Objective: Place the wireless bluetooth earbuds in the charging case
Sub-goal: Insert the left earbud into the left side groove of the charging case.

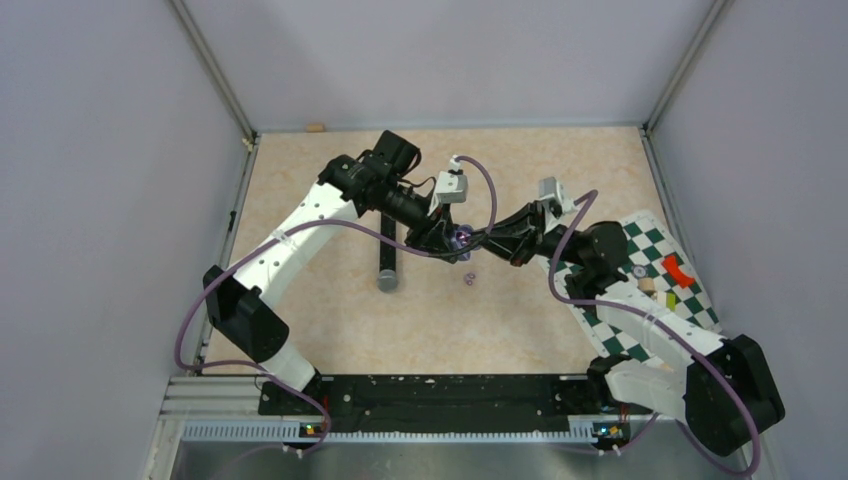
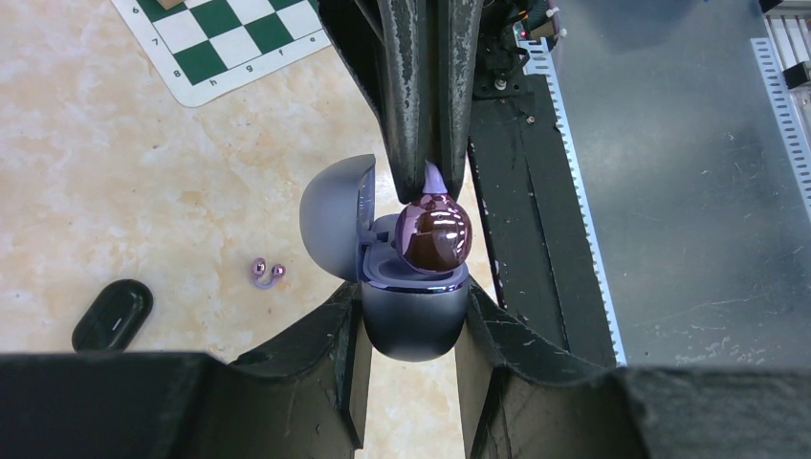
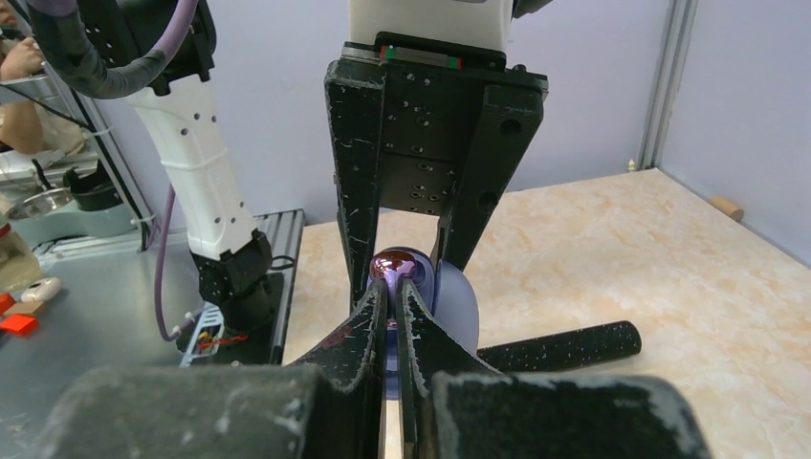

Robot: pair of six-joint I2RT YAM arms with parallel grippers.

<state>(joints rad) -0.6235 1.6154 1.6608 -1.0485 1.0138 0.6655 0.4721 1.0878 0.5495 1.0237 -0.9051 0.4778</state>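
Purple earbud [image 2: 435, 234] masks case [image 2: 413, 330] socket beneath.

Colour at close quarters: a glossy purple earbud [image 2: 435, 234], its sheen darkening to brown-black low down, hangs over the slate-grey charging case [image 2: 413, 320], whose inner rim shows lilac. Beside the case, a second earbud [image 2: 267, 273], also purple, lies on the beige, marble-veined table [image 2: 115, 191]. Near the case is a black microphone [image 1: 387, 255] with a grey head. Well apart from it is a green-and-white chequered board [image 2: 230, 38] bearing small pieces [image 1: 678, 270] that appear red and yellow. A purple cable [image 1: 490, 195] loops above the case, past the white-and-black left arm [image 1: 300, 225].
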